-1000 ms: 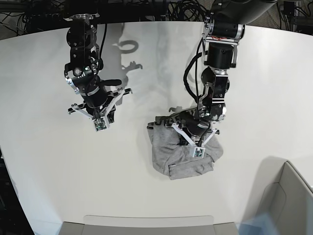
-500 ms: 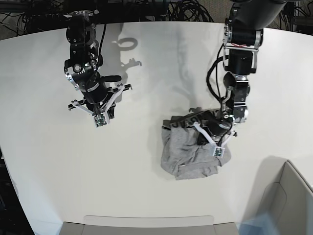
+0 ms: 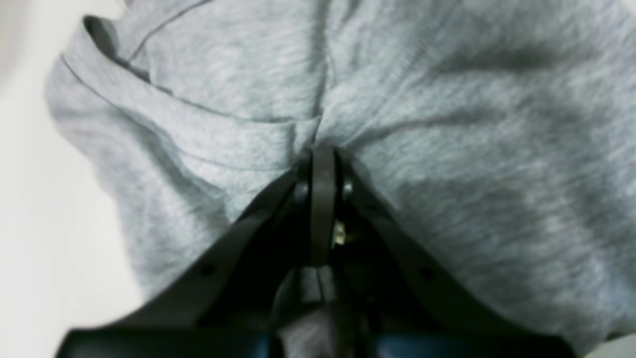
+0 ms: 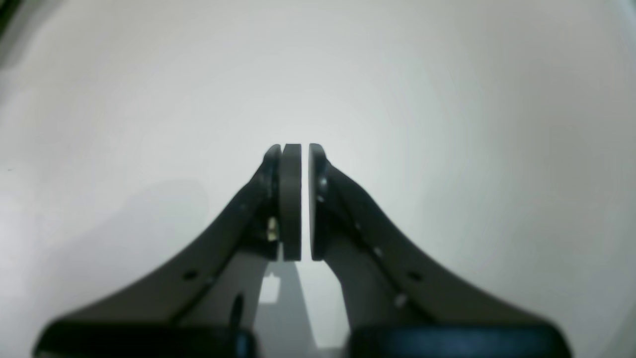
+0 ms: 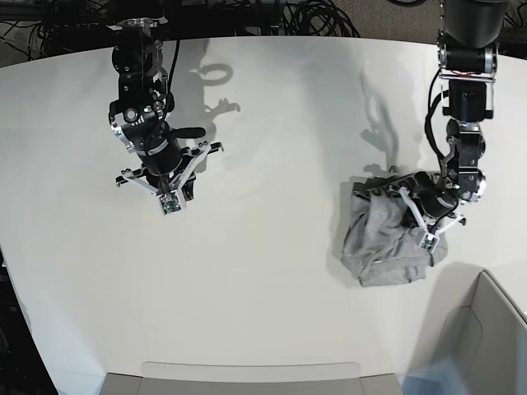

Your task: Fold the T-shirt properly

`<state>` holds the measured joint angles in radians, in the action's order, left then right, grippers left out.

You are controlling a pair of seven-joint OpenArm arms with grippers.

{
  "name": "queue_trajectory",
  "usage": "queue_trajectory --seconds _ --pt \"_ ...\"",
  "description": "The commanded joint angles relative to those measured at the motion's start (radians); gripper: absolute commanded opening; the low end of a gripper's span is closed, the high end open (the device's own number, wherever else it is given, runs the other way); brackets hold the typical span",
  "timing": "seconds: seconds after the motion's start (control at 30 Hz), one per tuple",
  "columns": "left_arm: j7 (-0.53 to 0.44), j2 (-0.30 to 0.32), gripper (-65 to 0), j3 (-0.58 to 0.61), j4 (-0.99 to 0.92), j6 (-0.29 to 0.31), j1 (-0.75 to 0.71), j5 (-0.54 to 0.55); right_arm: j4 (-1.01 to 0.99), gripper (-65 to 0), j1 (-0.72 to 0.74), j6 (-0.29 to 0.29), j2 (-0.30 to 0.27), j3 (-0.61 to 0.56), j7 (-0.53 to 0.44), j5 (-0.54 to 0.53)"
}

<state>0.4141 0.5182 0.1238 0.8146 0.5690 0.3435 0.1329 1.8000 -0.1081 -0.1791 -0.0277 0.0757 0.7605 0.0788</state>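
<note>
The T-shirt [image 5: 381, 244] lies bunched in a light grey heap at the right of the white table [image 5: 272, 271]. My left gripper [image 5: 412, 212] is at the heap's upper right side, shut on a pinched fold of the cloth. In the left wrist view the black fingertips [image 3: 323, 164] are pressed together where the grey knit [image 3: 447, 124] gathers into creases. My right gripper [image 5: 165, 183] hangs over bare table at the upper left, far from the shirt. Its pads [image 4: 290, 199] stand almost together with only a thin slit, and nothing is between them. White lettering shows on the dark band along the top of the heap.
A grey bin [image 5: 486, 329] sits at the lower right corner, close to the shirt. A flat grey ledge [image 5: 247, 374] runs along the table's front edge. Black cables [image 5: 305, 16] lie behind the far edge.
My left arm has swung to the right, dragging the bunched T-shirt across the table from the middle toward the right side. The right arm has hardly moved.
</note>
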Motion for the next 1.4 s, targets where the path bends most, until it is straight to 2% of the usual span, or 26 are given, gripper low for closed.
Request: queue_trajectory --seconds 0.0,0.1,0.3,0.4,0.53,0.63,0.8,1.0,1.1,1.23,1.3,1.37 --pt "0.096 0.030 -65.0 0.003 -0.019 -0.030 -0.022 -0.091 0.019 -62.7 0.014 0.000 -0.002 0.002 -0.023 -0.004" --pt "0.065 0.053 -65.0 -0.003 -0.011 -0.030 -0.059 -0.105 0.019 -62.7 0.014 0.000 -0.004 0.000 -0.023 -0.003" --pt "0.062 0.047 -65.0 -0.028 0.056 -0.034 -0.059 -0.105 0.039 -62.7 0.014 0.000 0.001 -0.004 -0.023 -0.009" --pt "0.070 0.035 -65.0 -0.086 0.168 -0.036 -0.070 -0.105 0.067 -62.7 0.014 -0.001 -0.001 -0.004 -0.023 -0.004" --pt "0.070 -0.003 -65.0 -0.230 0.345 -0.034 -0.128 -0.105 0.110 -62.7 0.012 -0.001 -0.001 -0.006 -0.023 -0.009" --pt "0.068 -0.065 -65.0 -0.324 0.521 -0.034 -0.174 -0.105 0.133 -62.7 -0.002 -0.001 0.001 -0.007 -0.023 -0.009" --pt "0.070 -0.138 -65.0 -0.387 0.756 -0.036 -0.291 -0.105 0.211 -62.7 -0.075 -0.001 -0.002 -0.034 -0.025 -0.003" --pt "0.070 -0.287 -65.0 -0.537 1.044 -0.030 -0.512 -0.105 0.266 -62.7 -0.223 -0.001 -0.002 -0.073 -0.031 -0.003" --pt "0.070 -0.361 -65.0 -0.594 1.139 -0.030 -0.599 -0.101 0.268 -62.7 -0.287 -0.001 0.004 -0.073 -0.032 -0.003" --pt "0.056 -0.412 -65.0 -0.629 1.184 -0.028 -0.726 -0.100 0.271 -62.7 -0.374 0.002 0.028 -0.075 -0.035 -0.003" --pt "0.056 -0.444 -65.0 -0.642 1.198 -0.028 -0.786 -0.100 0.271 -62.7 -0.442 0.002 0.058 -0.073 -0.086 -0.001" --pt "0.055 -0.473 -65.0 -0.659 1.207 -0.027 -0.844 -0.100 0.271 -62.7 -0.534 0.002 0.067 -0.072 -0.194 -0.001"
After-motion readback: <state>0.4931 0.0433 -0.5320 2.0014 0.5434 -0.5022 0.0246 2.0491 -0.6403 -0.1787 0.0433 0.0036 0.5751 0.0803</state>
